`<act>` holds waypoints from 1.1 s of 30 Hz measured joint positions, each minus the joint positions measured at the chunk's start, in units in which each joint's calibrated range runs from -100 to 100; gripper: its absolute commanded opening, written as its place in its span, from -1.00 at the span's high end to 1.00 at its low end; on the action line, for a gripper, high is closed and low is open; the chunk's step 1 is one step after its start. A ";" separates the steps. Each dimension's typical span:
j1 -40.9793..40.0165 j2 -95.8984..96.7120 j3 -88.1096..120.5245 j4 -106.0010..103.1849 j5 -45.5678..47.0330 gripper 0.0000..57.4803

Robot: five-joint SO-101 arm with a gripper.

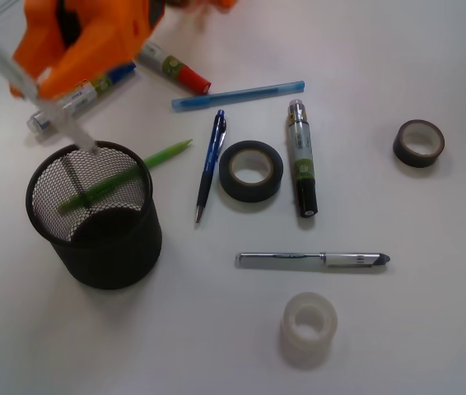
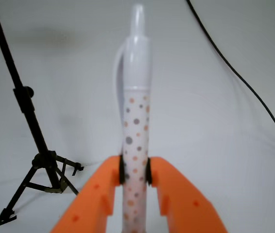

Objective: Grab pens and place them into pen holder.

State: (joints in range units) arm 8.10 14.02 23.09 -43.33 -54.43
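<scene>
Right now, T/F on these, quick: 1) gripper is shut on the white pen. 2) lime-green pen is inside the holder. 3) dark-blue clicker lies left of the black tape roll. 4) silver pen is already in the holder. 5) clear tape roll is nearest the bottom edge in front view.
1) True: the gripper clamps the white pen.
2) False: the lime-green pen lies on the table behind the pen holder.
3) True: the dark-blue clicker is left of the black tape roll.
4) False: the silver pen lies on the table.
5) True: the clear tape roll.
</scene>
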 measured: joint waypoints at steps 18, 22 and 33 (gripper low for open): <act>-0.59 16.81 -16.53 -2.51 7.23 0.15; -0.44 15.94 -16.53 0.95 7.67 0.15; -0.44 -20.73 -9.25 51.23 10.99 0.15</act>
State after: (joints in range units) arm 7.66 -6.71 13.84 7.90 -43.44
